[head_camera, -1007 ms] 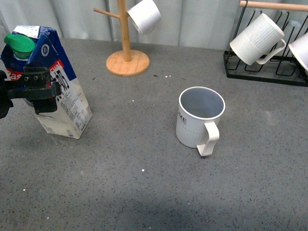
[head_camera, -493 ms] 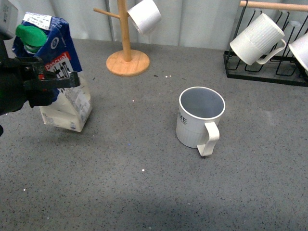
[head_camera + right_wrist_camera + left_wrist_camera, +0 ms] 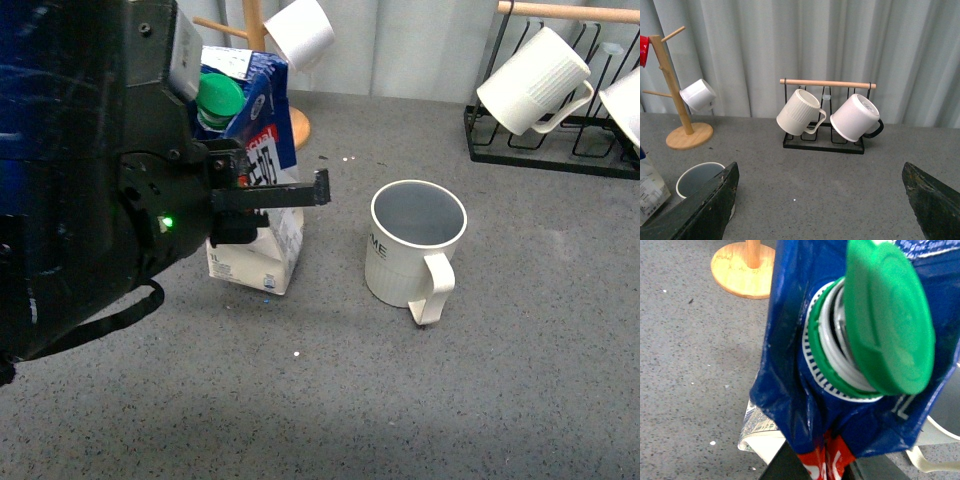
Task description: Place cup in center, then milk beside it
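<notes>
The cup [image 3: 405, 262], cream-white and ribbed with dark lettering, stands upright mid-table, handle toward me. It also shows in the right wrist view as the cup [image 3: 695, 177]. The milk [image 3: 262, 150], a blue and white carton with a green cap [image 3: 218, 100], is just left of the cup with a small gap. My left gripper [image 3: 285, 180] is shut on its upper part. Seen from the left wrist, the milk [image 3: 790, 365] fills the frame and my left gripper [image 3: 820, 467] pinches it below the cap [image 3: 887, 325]. My right gripper [image 3: 822, 200] hangs open over bare table.
A wooden mug tree [image 3: 262, 40] holding a small white cup [image 3: 300, 30] stands behind the milk. At the back right, a black wire rack [image 3: 550, 150] carries plain white mugs [image 3: 535, 80]. My left arm's bulk [image 3: 90, 170] blocks the left side of the front view.
My left arm has carried the milk from the far left rightward to just beside the cup, and the arm now fills the left of the front view. The cup has not moved.
</notes>
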You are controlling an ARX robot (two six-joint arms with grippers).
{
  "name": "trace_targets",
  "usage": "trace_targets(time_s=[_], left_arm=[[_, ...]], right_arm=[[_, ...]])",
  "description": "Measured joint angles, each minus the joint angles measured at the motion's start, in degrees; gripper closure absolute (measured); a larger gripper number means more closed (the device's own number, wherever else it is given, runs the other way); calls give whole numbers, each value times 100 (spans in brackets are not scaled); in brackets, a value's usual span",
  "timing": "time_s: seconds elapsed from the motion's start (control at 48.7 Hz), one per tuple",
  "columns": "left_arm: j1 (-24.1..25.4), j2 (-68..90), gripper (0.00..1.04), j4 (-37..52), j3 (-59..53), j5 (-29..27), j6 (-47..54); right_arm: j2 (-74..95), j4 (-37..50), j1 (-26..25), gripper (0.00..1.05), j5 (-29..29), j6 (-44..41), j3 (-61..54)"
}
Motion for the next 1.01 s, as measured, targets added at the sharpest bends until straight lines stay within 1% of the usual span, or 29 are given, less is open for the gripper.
trace_targets(time_s=[0.185,0.329,0.473,0.637,0.678,0.719,0.74,0.801,0.822,1.007], left_arm=[[-225,306,101,-109,219,-129,-369],[-269,444,101,-111,411,-157,-584],[-284,518,101,-103,474,-162,-590],[-289,544,72,-101,474,-160,-579],[-289,544,63,-103,474,-181,-581],[-289,544,60,-105,474,-201,-579],[-289,544,54,-105,474,-203,-581],[-289,544,43,-109,474,-210,-581],[-289,542,38,-125,474,-205,-586],[-289,317,5,-201,461,-205,-619]], right_arm=[[0,-2,0,9,0,0,0],[0,0,0,9,0,0,0],[0,0,0,9,0,0,0],[0,-2,0,9,0,0,0],[0,-2,0,9,0,0,0],[0,0,0,9,0,0,0],[0,0,0,9,0,0,0],[0,0,0,9,0,0,0],[0,0,0,9,0,0,0],[0,-2,0,9,0,0,0]])
